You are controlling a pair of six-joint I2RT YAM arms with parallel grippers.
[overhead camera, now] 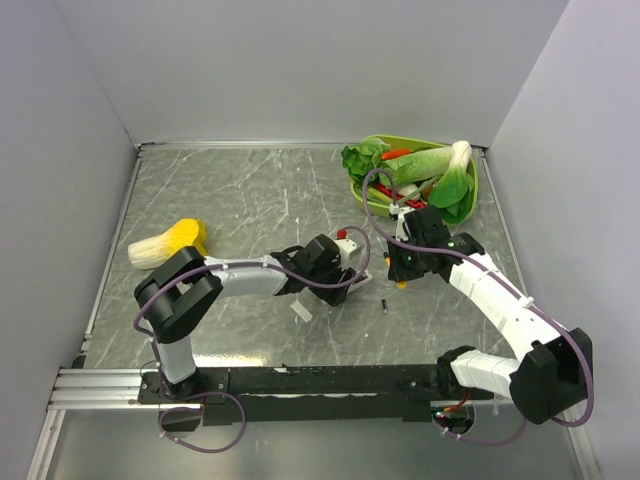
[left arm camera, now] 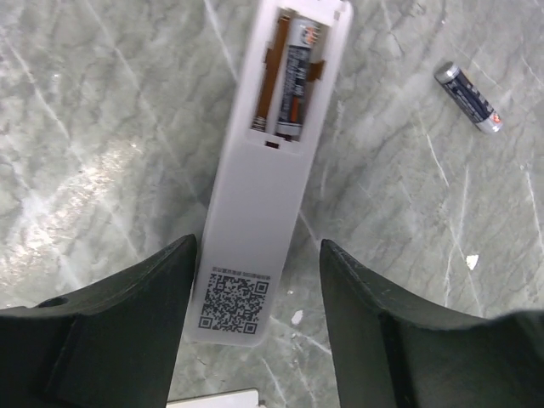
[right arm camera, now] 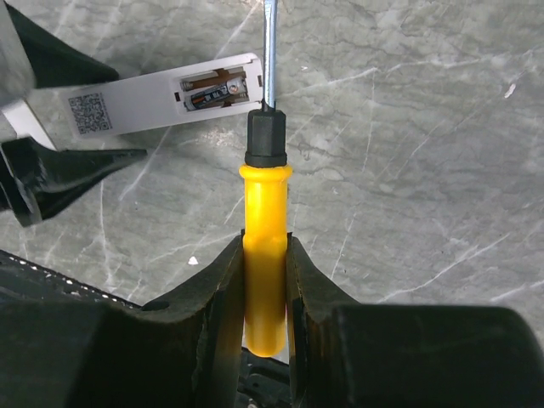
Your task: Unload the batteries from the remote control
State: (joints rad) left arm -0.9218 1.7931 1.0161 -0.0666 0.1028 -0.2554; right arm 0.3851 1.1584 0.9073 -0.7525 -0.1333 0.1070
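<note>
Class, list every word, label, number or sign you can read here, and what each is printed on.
No text can be read outright.
On the remote control, the QR code: the line of print above it is too small to read.
On the battery in the compartment: label print blurred.
On the loose battery: markings too small to read.
On the yellow-handled screwdriver: none.

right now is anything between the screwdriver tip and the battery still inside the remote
Nothing visible. The remote control has its back recess uncovered, so the remaining battery lies exposed. The screwdriver, held in the right pincer, has its shaft right beside that open end. The left pincer straddles the far end, clear of the recess.
</note>
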